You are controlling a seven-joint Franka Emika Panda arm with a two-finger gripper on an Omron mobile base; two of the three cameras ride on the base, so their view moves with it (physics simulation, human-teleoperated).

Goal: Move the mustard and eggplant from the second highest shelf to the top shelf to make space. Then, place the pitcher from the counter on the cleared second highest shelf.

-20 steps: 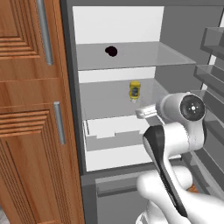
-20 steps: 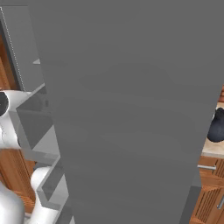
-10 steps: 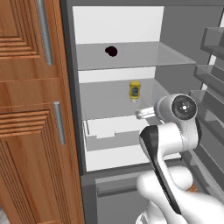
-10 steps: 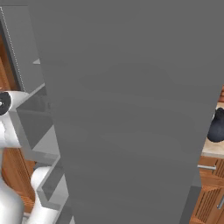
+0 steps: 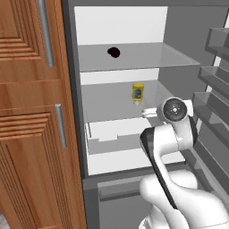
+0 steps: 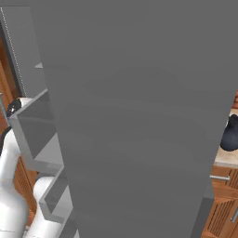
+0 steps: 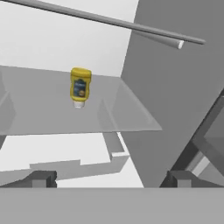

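The yellow mustard (image 5: 137,92) stands on the second highest shelf (image 5: 107,107) of the open fridge, toward its back. In the hand view the mustard (image 7: 80,86) is ahead and up to the left on that glass shelf (image 7: 48,116). My gripper (image 7: 111,180) is open and empty, short of the shelf's front edge and lower than the bottle. The small dark eggplant (image 5: 114,52) lies on the top shelf (image 5: 152,56). The dark pitcher (image 6: 230,135) sits on the counter (image 6: 225,159), partly hidden by the fridge door.
The open fridge door (image 6: 139,116) with its grey door shelves (image 5: 214,85) stands close on the arm's right. A white drawer-like bin (image 5: 116,134) sits below the second highest shelf. Tall wooden cabinets (image 5: 31,112) flank the fridge on the left.
The wrist has swung left in the left base view, closer in toward the fridge opening. The jaws stay open, and the mustard and eggplant have not moved.
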